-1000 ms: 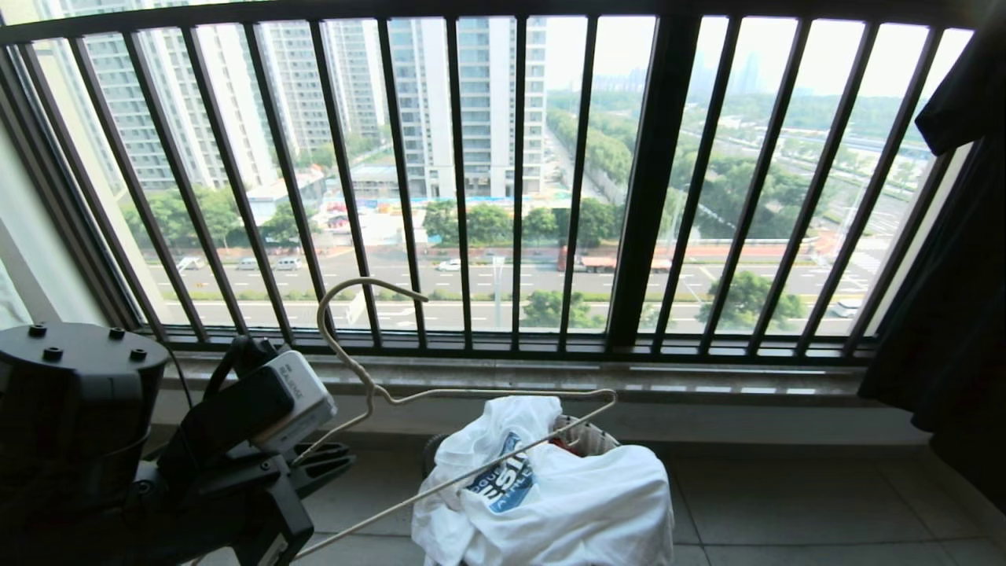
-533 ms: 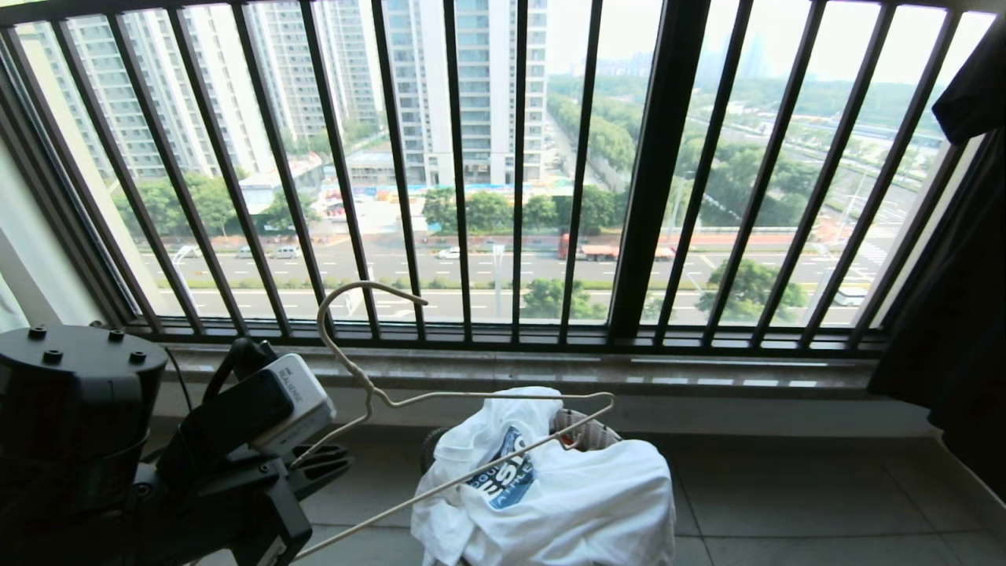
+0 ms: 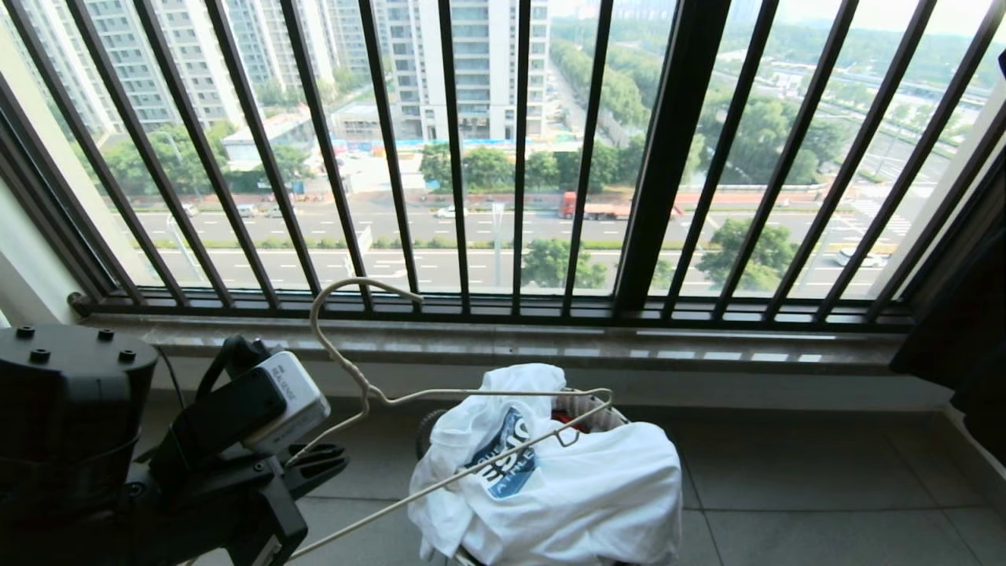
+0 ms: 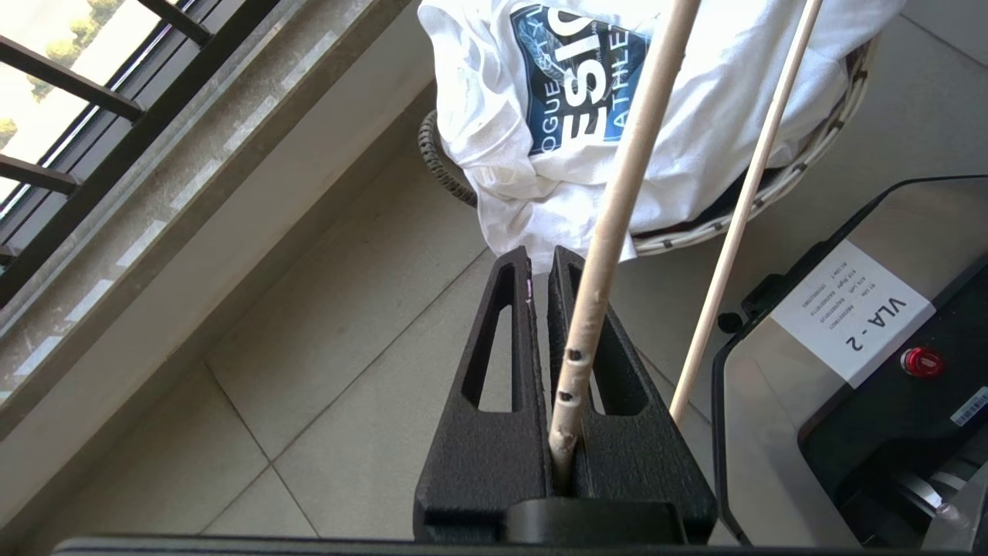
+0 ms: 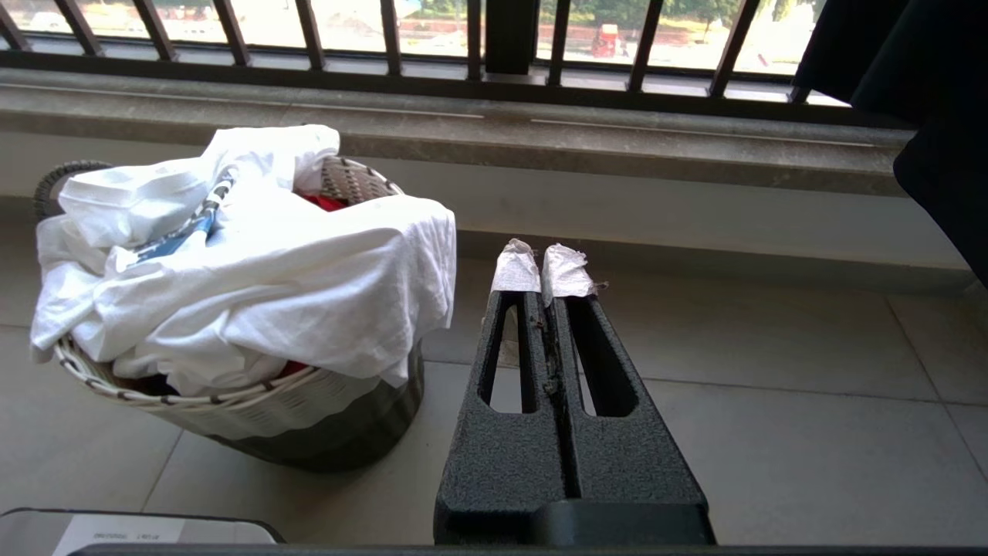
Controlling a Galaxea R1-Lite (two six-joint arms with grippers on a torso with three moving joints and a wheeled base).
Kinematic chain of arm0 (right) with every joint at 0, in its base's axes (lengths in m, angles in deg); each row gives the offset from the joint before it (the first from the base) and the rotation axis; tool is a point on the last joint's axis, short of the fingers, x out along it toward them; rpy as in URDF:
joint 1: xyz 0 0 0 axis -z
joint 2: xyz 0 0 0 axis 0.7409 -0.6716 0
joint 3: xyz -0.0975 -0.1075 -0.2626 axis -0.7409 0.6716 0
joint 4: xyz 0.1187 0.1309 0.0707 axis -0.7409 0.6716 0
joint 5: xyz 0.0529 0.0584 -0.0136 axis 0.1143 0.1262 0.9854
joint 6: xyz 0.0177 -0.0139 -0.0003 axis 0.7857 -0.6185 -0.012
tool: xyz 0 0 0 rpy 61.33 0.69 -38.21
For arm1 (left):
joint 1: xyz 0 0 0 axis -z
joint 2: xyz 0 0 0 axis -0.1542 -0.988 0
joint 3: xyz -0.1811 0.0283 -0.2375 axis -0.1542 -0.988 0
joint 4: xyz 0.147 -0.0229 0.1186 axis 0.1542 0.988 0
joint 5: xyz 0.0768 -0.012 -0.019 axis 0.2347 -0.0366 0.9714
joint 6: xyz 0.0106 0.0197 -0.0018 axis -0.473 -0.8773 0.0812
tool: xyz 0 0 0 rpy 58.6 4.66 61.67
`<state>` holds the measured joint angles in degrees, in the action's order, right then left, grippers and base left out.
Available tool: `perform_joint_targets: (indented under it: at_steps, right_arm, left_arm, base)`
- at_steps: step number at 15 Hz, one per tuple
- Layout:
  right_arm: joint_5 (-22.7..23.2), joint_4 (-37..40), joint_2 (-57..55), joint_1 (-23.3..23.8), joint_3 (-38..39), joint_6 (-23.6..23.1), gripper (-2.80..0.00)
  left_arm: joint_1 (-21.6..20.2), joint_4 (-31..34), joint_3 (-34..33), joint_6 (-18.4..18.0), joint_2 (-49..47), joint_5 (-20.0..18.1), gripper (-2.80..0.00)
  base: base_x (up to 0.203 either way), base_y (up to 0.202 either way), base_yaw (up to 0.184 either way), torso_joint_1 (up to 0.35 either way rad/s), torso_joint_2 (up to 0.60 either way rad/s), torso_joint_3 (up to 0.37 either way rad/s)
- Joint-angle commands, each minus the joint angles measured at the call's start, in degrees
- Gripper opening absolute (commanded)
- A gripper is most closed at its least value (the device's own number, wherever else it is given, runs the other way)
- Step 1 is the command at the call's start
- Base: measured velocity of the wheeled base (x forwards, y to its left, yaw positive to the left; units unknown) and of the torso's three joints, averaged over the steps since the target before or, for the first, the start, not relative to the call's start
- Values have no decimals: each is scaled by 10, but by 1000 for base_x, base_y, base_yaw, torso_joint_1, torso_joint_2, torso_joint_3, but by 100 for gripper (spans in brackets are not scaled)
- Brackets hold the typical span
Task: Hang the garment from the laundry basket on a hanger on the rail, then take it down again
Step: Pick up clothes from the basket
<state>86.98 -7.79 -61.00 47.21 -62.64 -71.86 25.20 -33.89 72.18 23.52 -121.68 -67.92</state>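
**View tilted down; left hand clamps hanger**

The whole scene has shifted: camera motion, objects static. Nearest, the left hand point(image 4: 540, 266) pinches the hanger point(image 3: 440, 393), stiff thin wire, angled over the garment point(image 3: 566, 487). Soft and light, it fills the laundry basket point(image 5: 255, 401); grip a bunched fold. Right hand point(image 5: 540, 274) pressed together, idle

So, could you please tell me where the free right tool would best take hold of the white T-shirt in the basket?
Probably at the bunched fold standing up at the back of the white T-shirt, coming from above. It rises over the laundry basket rim, whereas the front drapes flat over the edge. The right tool is shut and empty; the left tool holds the hanger.
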Motion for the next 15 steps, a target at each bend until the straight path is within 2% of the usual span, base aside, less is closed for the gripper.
perform_joint_targets:
  at_steps: [1,15]
  right_arm:
    - [0,0,-1,0,-1,0,-280]
    - [0,0,-1,0,0,0,-280]
  left_arm:
    - [-12,0,3,-2,10,0,-280]
    - [-15,-1,11,5,-3,1,-280]
  base:
    - [0,0,0,7,2,-198]
    - [0,0,0,4,3,-198]
